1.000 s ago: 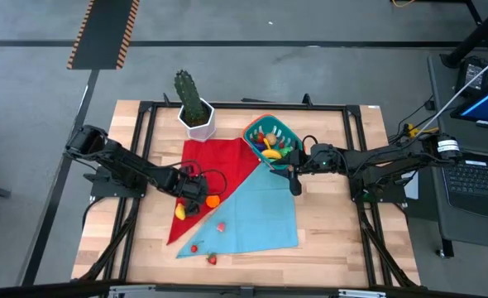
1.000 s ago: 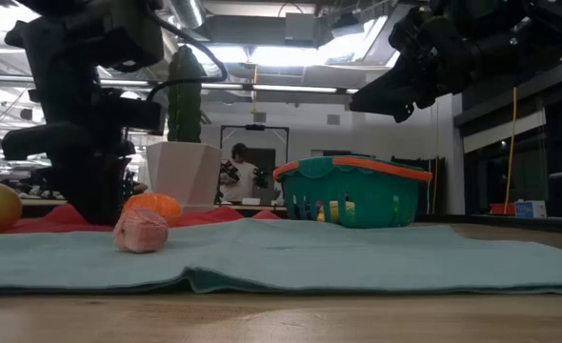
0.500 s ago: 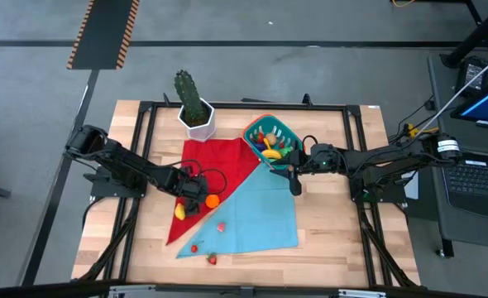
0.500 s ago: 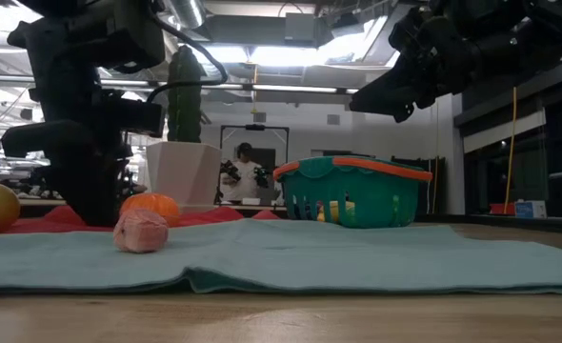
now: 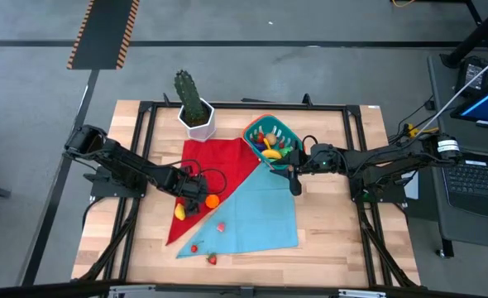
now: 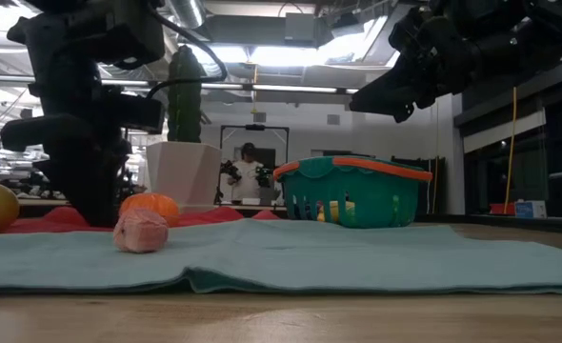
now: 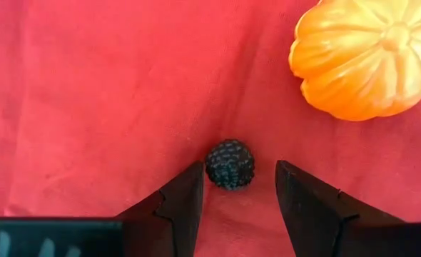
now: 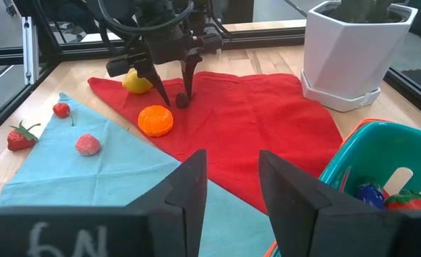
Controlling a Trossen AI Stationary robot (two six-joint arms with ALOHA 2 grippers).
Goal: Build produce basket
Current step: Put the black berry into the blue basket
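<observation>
The teal basket (image 5: 270, 139) with its orange-red rim stands on the far part of the table and holds a banana and other produce. My left gripper (image 7: 239, 166) is open and low over the red cloth (image 5: 215, 161). Its fingers stand on either side of a small dark blackberry (image 7: 230, 163) that lies on the cloth. An orange (image 5: 212, 199) lies just right of the blackberry, and a lemon (image 5: 179, 212) lies nearer me. My right gripper (image 8: 232, 157) hovers open beside the basket, above the blue cloth (image 5: 260, 207). My left gripper comes down on the blackberry from above. One finger (image 7: 189, 196) stands right against the berry's side; I cannot tell whether it touches. The other finger is a clear gap away. The berry rests on the red cloth.
A white hexagonal pot with a cactus (image 5: 196, 112) stands at the far edge, left of the basket. A pink berry (image 5: 220, 225), a cherry (image 5: 193, 247) and a strawberry (image 5: 212, 259) lie toward the near edge. A person shows in the room beyond the table.
</observation>
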